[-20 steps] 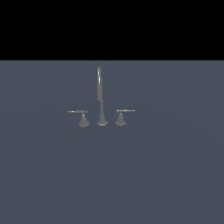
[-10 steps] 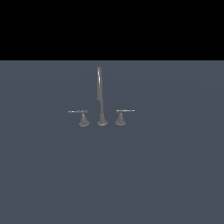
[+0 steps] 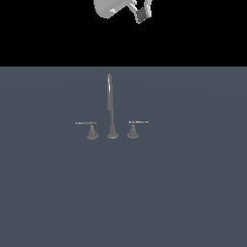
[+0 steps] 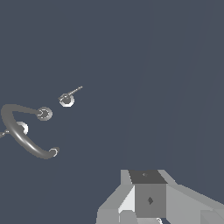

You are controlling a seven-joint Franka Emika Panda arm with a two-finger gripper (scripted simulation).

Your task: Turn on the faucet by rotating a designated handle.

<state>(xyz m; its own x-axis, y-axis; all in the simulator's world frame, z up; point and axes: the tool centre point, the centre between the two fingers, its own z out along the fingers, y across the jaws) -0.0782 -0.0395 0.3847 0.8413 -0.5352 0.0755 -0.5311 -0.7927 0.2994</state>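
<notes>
The faucet (image 3: 111, 108) stands mid-surface, a thin arched spout with two low lever handles. The designated handle (image 3: 134, 127) sits at the exterior view's right of the spout, its bar pointing right. The twin handle (image 3: 89, 129) has its bar pointing left. My gripper (image 3: 143, 14) hangs high above and in front of the faucet, touching nothing. In the wrist view the gripper (image 4: 148, 202) shows as grey blocks, its jaws not readable. There the spout (image 4: 19, 135) curls beside two handles (image 4: 66, 99); which is the designated one is unclear.
The faucet is mounted on a flat dark blue-grey surface (image 3: 193, 193) that fills most of both views. A white arm link (image 3: 110, 7) shows at the exterior view's top edge. No other objects are in sight.
The arm and gripper have come into the exterior view at its top edge; earlier that area was black. The faucet and both handles have not moved.
</notes>
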